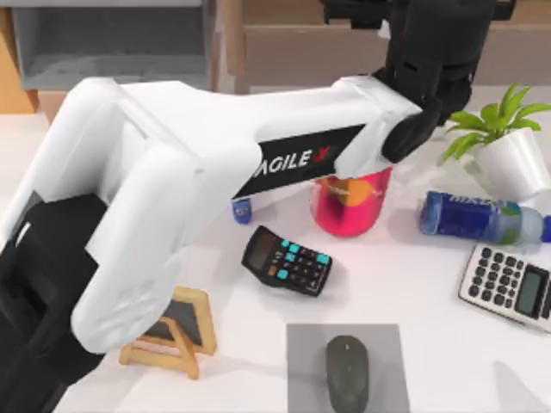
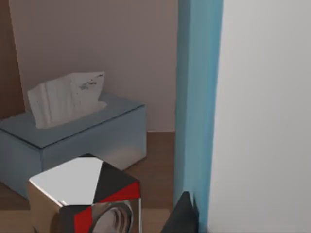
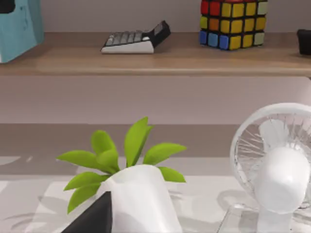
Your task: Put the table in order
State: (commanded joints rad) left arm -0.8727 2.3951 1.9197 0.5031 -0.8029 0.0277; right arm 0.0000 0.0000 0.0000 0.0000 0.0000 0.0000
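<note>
A: Nearest the overhead camera, what lies on the white surface (image 1: pixel 413 284)?

B: A dark rounded mouse (image 1: pixel 348 372) on a flat grey square pad (image 1: pixel 301 361), and left of it a small wooden easel chalkboard (image 1: pixel 179 332). Behind those, a black calculator (image 1: pixel 287 260) with teal keys lies tilted; a silver-grey calculator (image 1: pixel 508 286) sits at the right edge.

A: And the arm?

B: The left arm, glossy white with a black band, stretches diagonally from lower left across the surface toward the shelf unit (image 1: pixel 284 39) at the back. Its white forearm passes above a pink translucent cup (image 1: pixel 351 203). The left end effector (image 1: pixel 379 10) reaches into the shelf; whether it is clenched or released cannot be told.

A: Further back?

B: A blue plastic bottle (image 1: pixel 473 218) lies on its side, beside a leafy green plant in a smooth white pot (image 1: pixel 515 159).

A: The wrist cameras?

B: The left one faces a grey-blue tissue box (image 2: pixel 73 138) and a shiny metallic cube (image 2: pixel 85 199). The right one sees the plant pot (image 3: pixel 141 199), a white wire-guard fan (image 3: pixel 277 165), and on a wooden shelf (image 3: pixel 155 60) a puzzle cube (image 3: pixel 234 23).
</note>
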